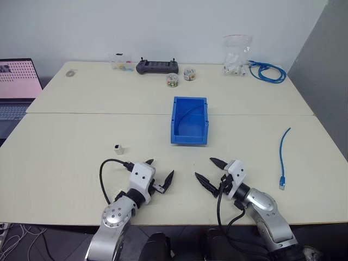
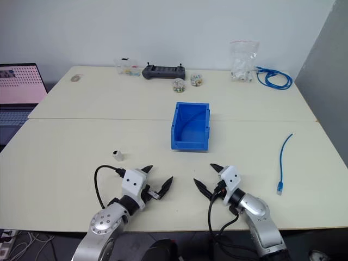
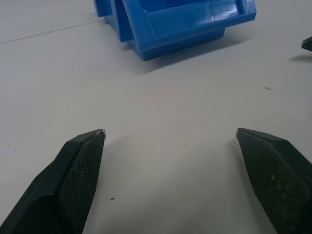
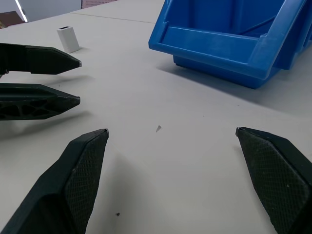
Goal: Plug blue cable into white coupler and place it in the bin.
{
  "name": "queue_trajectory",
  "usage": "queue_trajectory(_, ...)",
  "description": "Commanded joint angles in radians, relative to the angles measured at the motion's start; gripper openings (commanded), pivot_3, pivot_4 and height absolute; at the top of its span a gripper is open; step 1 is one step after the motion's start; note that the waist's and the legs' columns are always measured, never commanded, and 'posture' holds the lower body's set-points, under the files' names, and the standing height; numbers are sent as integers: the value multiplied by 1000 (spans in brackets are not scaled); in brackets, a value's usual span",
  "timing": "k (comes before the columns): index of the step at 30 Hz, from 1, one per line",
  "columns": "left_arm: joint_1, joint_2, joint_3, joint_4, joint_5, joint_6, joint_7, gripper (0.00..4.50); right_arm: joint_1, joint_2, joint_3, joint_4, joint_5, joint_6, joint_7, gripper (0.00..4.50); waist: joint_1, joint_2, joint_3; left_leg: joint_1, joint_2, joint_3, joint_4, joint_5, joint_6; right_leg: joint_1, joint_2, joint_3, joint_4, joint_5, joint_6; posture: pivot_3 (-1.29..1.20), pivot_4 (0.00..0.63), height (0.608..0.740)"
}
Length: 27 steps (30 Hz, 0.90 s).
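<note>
The blue cable [image 1: 284, 157] lies stretched out on the table at the right, beyond my right gripper. On the left, ahead of my left gripper, stands the tiny white coupler [image 1: 118, 147], which appears again in the right wrist view [image 4: 68, 39]. The blue bin [image 1: 190, 136] sits open-topped at the table's middle, beyond both grippers. My left gripper [image 1: 161, 168] and right gripper [image 1: 204, 168] hover low over the near edge, tips facing each other. Both are open with nothing between the fingers. The left gripper's fingers [image 4: 39, 61] reach into the right wrist view.
Along the far edge are a coiled blue cable bundle [image 1: 266, 72], a clear plastic bag [image 1: 236, 54], a black controller [image 1: 156, 66], two small jars [image 1: 172, 80] and a clear box [image 1: 120, 61]. A laptop [image 1: 16, 92] stands at the far left. A seam [image 1: 109, 113] joins the two tabletops.
</note>
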Motion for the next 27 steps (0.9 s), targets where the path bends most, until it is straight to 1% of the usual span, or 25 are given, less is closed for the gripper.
queue_trajectory(1,8,-14,6,-12,-31,-22,-9,4500,-14,5,2,-23,20,9,12,4448,0,0,0,0,0,0,0,0,0,0,0,0,0,0,0,0,150,740)
queue_trajectory(3,13,-10,0,-12,-22,-37,-9,4500,-15,6,1,-24,19,12,14,4448,0,0,0,0,0,0,0,0,0,0,0,0,0,0,0,0,150,740)
queue_trajectory(8,31,-15,-6,-33,-37,-7,-13,4500,-12,8,-2,-31,22,22,15,4448,0,0,0,0,0,0,0,0,0,0,0,0,0,0,0,0,150,740)
queue_trajectory(17,18,5,-13,-40,-17,-9,-22,4500,-13,11,1,-34,15,21,11,4448,0,0,0,0,0,0,0,0,0,0,0,0,0,0,0,0,150,740)
queue_trajectory(23,2,79,-20,-62,-80,0,-148,4500,-28,12,6,-39,-4,30,-4,4448,-2,0,0,0,0,0,0,0,0,0,0,0,0,0,0,0,150,740)
queue_trajectory(27,-5,113,-2,-83,-166,37,-230,4500,-40,12,2,-41,-6,29,-8,4448,-2,0,0,0,0,0,0,0,0,0,0,0,0,0,0,0,150,740)
